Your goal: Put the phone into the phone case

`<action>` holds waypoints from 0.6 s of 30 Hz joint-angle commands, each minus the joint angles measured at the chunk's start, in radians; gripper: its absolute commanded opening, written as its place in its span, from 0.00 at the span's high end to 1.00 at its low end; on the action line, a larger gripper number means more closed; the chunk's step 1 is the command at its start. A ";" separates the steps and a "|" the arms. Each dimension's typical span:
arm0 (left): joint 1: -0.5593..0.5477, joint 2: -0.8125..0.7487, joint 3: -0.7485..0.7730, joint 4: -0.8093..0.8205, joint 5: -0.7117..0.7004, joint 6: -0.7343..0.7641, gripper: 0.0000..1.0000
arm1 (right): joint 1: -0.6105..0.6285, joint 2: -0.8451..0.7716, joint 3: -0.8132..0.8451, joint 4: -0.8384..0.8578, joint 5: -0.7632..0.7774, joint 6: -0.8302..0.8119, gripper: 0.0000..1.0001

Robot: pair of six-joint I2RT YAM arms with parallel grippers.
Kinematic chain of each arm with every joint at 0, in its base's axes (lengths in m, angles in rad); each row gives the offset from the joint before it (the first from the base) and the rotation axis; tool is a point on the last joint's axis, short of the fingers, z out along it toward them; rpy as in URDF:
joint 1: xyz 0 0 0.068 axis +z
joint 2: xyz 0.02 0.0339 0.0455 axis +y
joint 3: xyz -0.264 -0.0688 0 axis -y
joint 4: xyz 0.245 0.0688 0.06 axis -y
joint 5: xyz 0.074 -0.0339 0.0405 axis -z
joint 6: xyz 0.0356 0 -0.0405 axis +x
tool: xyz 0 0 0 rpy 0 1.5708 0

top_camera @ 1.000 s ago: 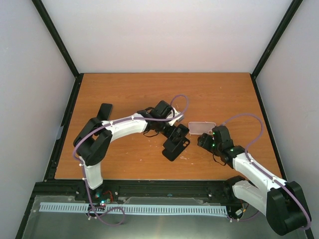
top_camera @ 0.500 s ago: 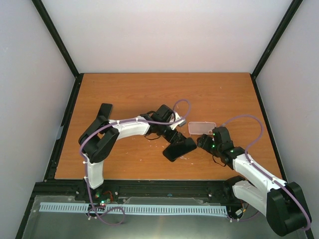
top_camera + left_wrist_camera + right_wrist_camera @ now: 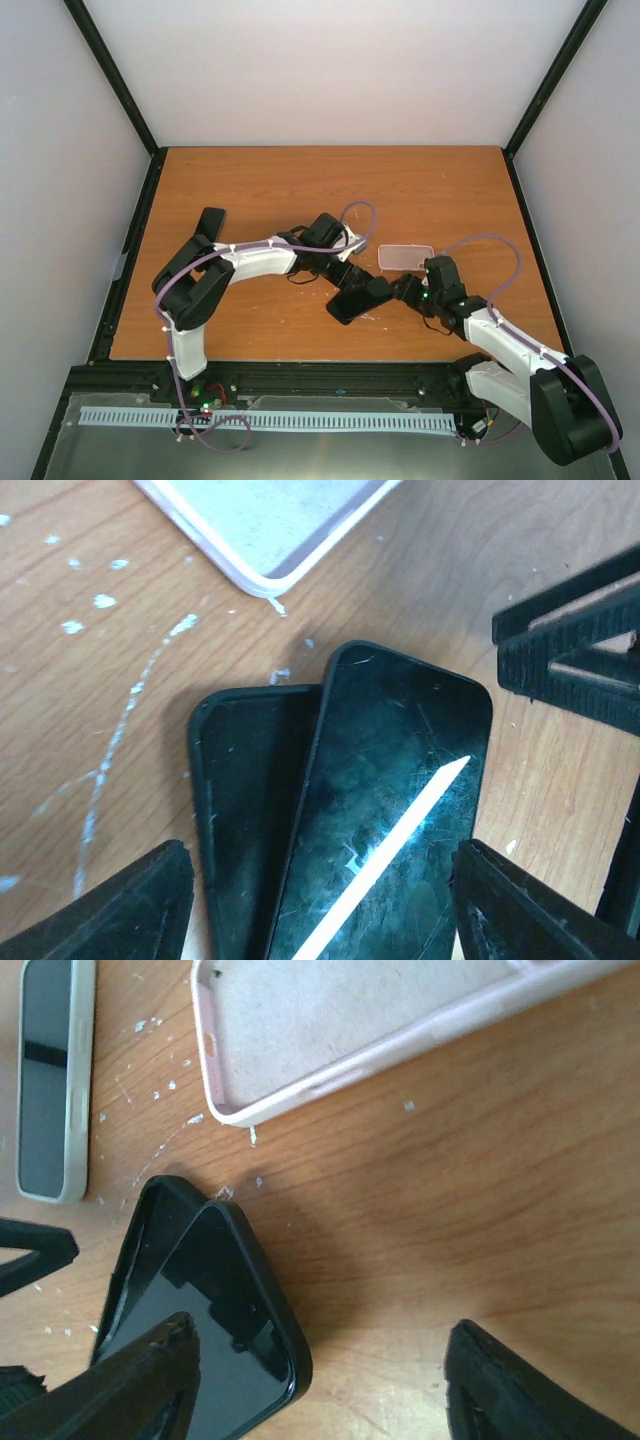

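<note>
**Top view:** The phone [image 3: 362, 298] lies on the table [image 3: 250, 190] toward the near edge, right of middle, with a pale case [image 3: 405, 257] just beyond it.

**Left wrist:** The phone rests skewed across the black case [image 3: 245, 810], overlapping one long rim. The left pincer [image 3: 320, 865] stands spread around both; whether it presses on them I cannot tell.

**Right wrist:** The right pincer [image 3: 322, 1332] gapes wide and pinches nothing, the phone's corner just beside one finger.

To seat it well, the phone likely needs squaring with the case first. After that it can be pressed down evenly, corner by corner.
</note>
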 commanded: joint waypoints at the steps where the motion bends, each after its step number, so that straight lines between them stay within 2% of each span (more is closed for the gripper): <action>1: -0.002 -0.082 -0.027 0.007 -0.114 -0.093 0.31 | -0.008 0.026 -0.037 0.081 -0.060 0.035 0.42; 4: 0.015 -0.092 -0.072 0.008 -0.148 -0.141 0.33 | -0.005 0.066 -0.037 0.109 -0.079 0.032 0.59; 7: 0.040 -0.107 -0.136 0.036 -0.107 -0.179 0.34 | -0.004 0.105 -0.039 0.142 -0.108 0.035 0.68; 13: 0.056 -0.129 -0.247 0.132 -0.030 -0.210 0.35 | 0.007 0.177 -0.003 0.199 -0.136 -0.009 0.78; 18: 0.058 -0.098 -0.293 0.188 -0.004 -0.210 0.40 | 0.015 0.271 0.034 0.229 -0.161 -0.061 0.86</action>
